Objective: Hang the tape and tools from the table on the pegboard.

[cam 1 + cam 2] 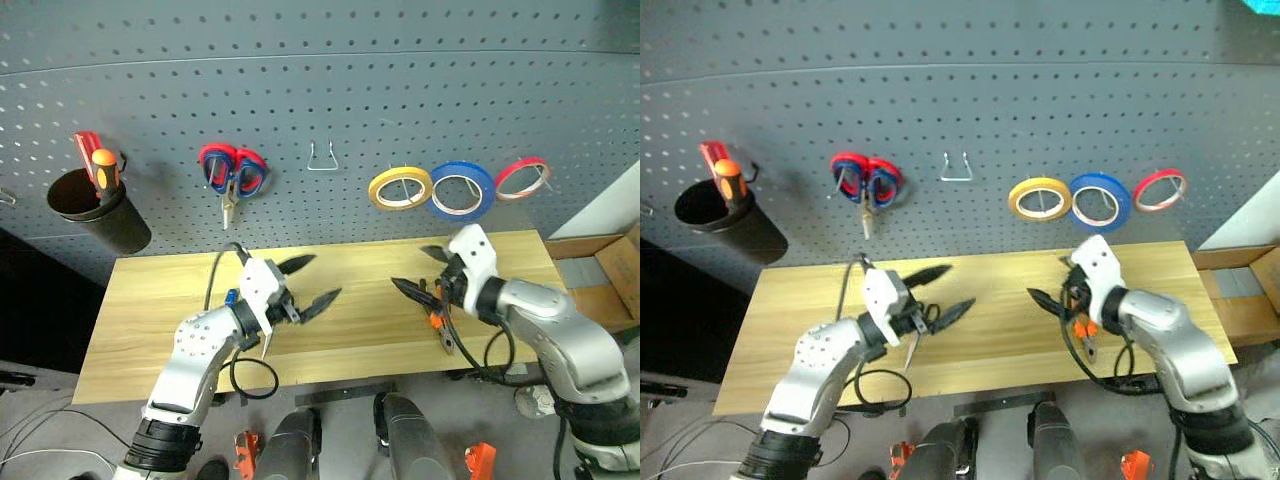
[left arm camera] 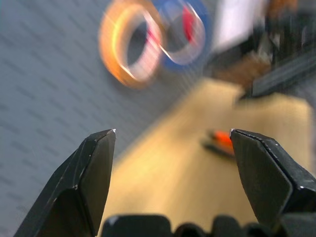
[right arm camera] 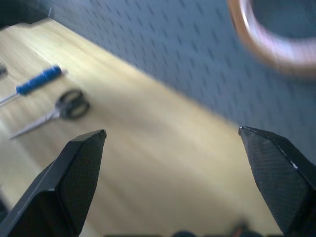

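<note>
Landmark for all positions: the pegboard (image 1: 320, 100), grey-blue, standing upright behind the table (image 1: 150, 300).

Yellow tape (image 1: 400, 188): on the pegboard, hung on a hook right of centre. The blue tape ring (image 1: 463, 190) hangs just beside it on the far side, with the red tape ring (image 1: 522, 177) beyond that. All three sit in one row just above the table's back edge.

Also on the pegboard: an empty wire hook (image 1: 321, 159) near centre; red-and-blue scissors (image 1: 233, 175) left of that hook; a black cup (image 1: 95, 208) at the left end holding the red and orange screwdrivers (image 1: 100, 165).

Still off the pegboard, lying on the table:
- Pliers (image 1: 1083, 330), orange-and-black handles, below the tape row, near the table's front edge and under my right wrist.
- Blue-handled screwdriver (image 3: 37, 83) and black-handled scissors (image 3: 64, 106), side by side, close but apart, seen along my right fingers. In the head views my left arm covers that spot, below the red-and-blue scissors.

My left gripper (image 1: 308, 285): fingers spread wide, nothing between them. It hovers over the table below the empty hook, pointing roughly level toward the tape side.

My right gripper (image 1: 420, 272): fingers wide apart, nothing held. It sits above the table directly below the yellow tape, angled down and toward my left gripper. The pliers lie just beside it, not in its grasp.
</note>
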Robot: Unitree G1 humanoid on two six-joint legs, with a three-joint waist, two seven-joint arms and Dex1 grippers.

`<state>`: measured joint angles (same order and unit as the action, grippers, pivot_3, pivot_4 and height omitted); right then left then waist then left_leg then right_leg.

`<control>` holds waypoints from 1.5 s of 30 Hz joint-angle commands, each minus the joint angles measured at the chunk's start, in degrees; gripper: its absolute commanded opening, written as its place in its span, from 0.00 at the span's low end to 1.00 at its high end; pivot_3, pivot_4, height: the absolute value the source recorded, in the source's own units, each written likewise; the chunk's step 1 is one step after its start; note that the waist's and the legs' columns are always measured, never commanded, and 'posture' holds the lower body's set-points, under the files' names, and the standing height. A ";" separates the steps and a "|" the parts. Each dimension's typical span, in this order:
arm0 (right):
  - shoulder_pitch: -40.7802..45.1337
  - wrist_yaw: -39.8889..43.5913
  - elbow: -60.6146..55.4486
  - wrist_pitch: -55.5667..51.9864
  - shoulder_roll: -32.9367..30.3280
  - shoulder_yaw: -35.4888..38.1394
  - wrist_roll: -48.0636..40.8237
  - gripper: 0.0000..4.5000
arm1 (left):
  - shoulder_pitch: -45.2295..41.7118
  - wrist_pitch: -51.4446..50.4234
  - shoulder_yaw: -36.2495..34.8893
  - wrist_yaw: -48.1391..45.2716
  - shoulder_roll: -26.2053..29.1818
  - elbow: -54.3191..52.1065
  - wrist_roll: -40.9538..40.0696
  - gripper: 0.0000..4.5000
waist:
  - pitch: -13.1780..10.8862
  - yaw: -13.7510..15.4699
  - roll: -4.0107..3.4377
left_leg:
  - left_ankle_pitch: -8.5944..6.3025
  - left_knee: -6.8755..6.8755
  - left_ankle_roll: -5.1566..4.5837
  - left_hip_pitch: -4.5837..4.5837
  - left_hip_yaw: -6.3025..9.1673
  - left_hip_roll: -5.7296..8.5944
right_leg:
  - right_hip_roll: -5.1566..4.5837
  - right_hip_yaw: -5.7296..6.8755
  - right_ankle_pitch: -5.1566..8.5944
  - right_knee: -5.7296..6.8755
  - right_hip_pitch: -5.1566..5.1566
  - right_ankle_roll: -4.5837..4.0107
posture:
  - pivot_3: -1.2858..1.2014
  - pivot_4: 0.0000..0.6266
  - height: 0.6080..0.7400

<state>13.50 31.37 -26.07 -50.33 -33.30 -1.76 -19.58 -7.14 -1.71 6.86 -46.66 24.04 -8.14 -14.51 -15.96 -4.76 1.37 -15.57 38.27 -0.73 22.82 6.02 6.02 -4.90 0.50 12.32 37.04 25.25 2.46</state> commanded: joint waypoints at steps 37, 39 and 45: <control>10.60 -20.74 30.82 -14.84 14.72 1.25 11.85 0.41 | 8.05 -13.90 1.59 -1.67 8.00 -13.60 -2.42 0.88 | -0.54 -0.02 -0.21 | 0.24 -0.16 -0.04 -0.07 -0.27 -0.59 | 0.50 -0.06 -0.27 -0.11 0.04 -0.40 | 0.46 0.52 1.00; 9.84 -15.10 24.21 -14.59 10.71 -1.01 9.87 0.41 | 6.76 -13.61 0.66 -1.50 7.71 -12.86 -2.87 0.88 | -0.56 -0.02 -0.25 | 0.24 -0.15 -0.04 -0.07 -0.27 -0.59 | 0.50 -0.05 -0.27 -0.11 0.04 -0.40 | 0.46 0.49 1.00; 2.93 12.03 -5.82 -1.66 -1.88 0.22 -6.45 0.41 | 3.12 -9.79 -8.25 2.35 2.96 -11.54 -8.32 0.88 | -0.74 0.01 -0.50 | 0.24 -0.19 -0.03 0.10 -0.27 -0.62 | 0.56 0.11 -0.26 -0.15 0.18 -0.34 | 0.46 0.44 1.00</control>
<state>17.33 35.11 -21.67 -56.38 -34.85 -3.83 -18.42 -3.82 -14.64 2.13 -45.90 28.49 -18.69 -19.97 -16.70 -4.76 0.87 -15.33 38.04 -0.76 22.86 5.71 5.34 -4.29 0.61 12.06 36.88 25.41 2.12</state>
